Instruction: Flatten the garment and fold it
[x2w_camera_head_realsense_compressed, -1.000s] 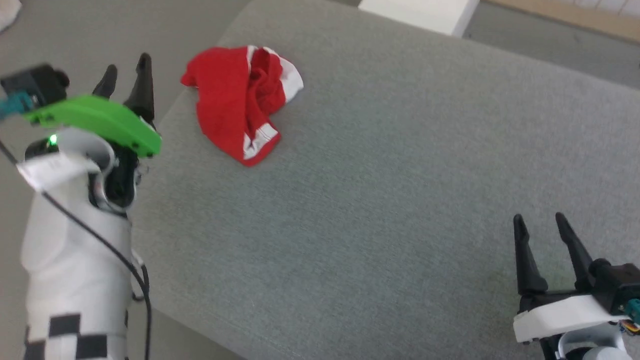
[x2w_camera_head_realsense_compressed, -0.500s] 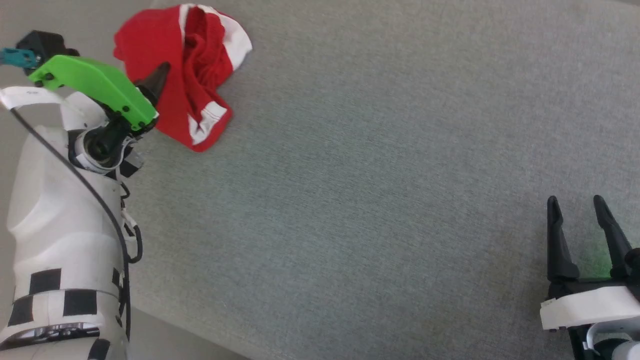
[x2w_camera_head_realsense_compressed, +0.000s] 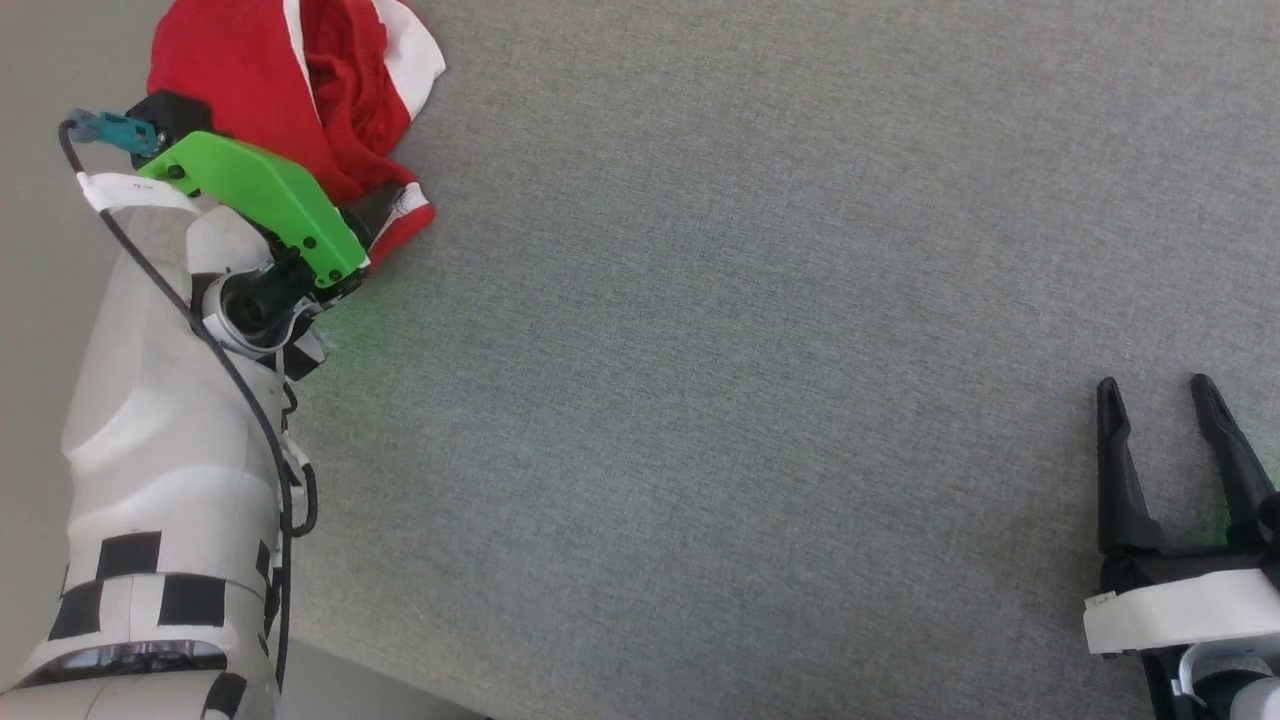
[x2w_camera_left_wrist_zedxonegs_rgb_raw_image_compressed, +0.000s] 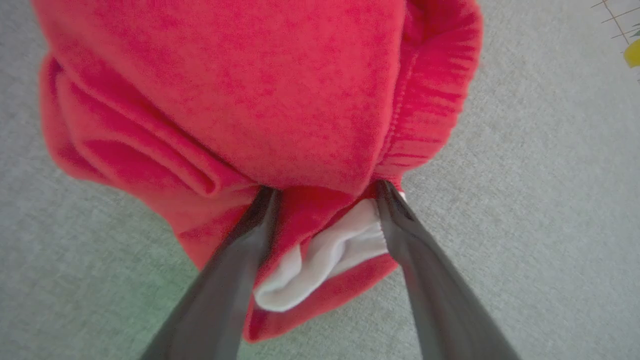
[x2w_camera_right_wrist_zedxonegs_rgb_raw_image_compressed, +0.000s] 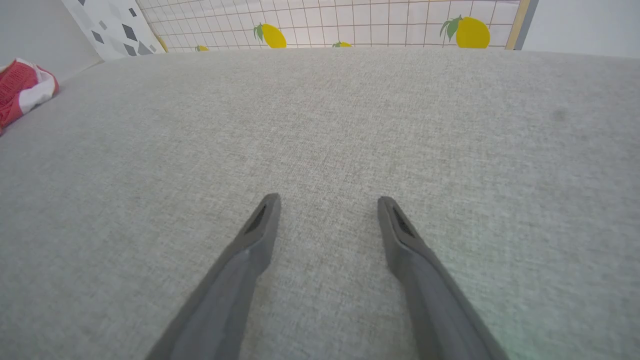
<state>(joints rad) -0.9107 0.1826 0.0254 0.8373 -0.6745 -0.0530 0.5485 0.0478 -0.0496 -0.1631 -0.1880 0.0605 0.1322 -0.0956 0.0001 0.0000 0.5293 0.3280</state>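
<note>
Bright red soft-fabric garment (x2w_camera_head_realsense_compressed: 220, 70), a pair of athletic shorts with white bands, is lying bunched up at the 11 o'clock corner of the head view, near the left edge of the grey upholstered surface (x2w_camera_head_realsense_compressed: 750, 350). Its heap is running roughly from 11 to 5 o'clock, with the upper part cut off by the frame. The left gripper (x2w_camera_left_wrist_zedxonegs_rgb_raw_image_compressed: 325, 190) is pointing straight into it. In the left wrist view the shorts are sitting at 12 o'clock, and the two dark fingers (x2w_camera_left_wrist_zedxonegs_rgb_raw_image_compressed: 235, 260) are standing wide apart, straddling a red fold and a white hem band (x2w_camera_left_wrist_zedxonegs_rgb_raw_image_compressed: 325, 260). The tips are touching the cloth but not clamping it. In the head view a dark finger is showing past the bright green wrist cover (x2w_camera_head_realsense_compressed: 260, 200), its tip at the white hem band. The right gripper (x2w_camera_head_realsense_compressed: 1152, 385) is resting at 4 o'clock, jaws likewise spread and holding nothing, with the garment well apart at its 10 o'clock. The left arm is plainly the nearer one, so closing on that hem fold looks like the step in hand. Flattening is not yet begun.
</note>
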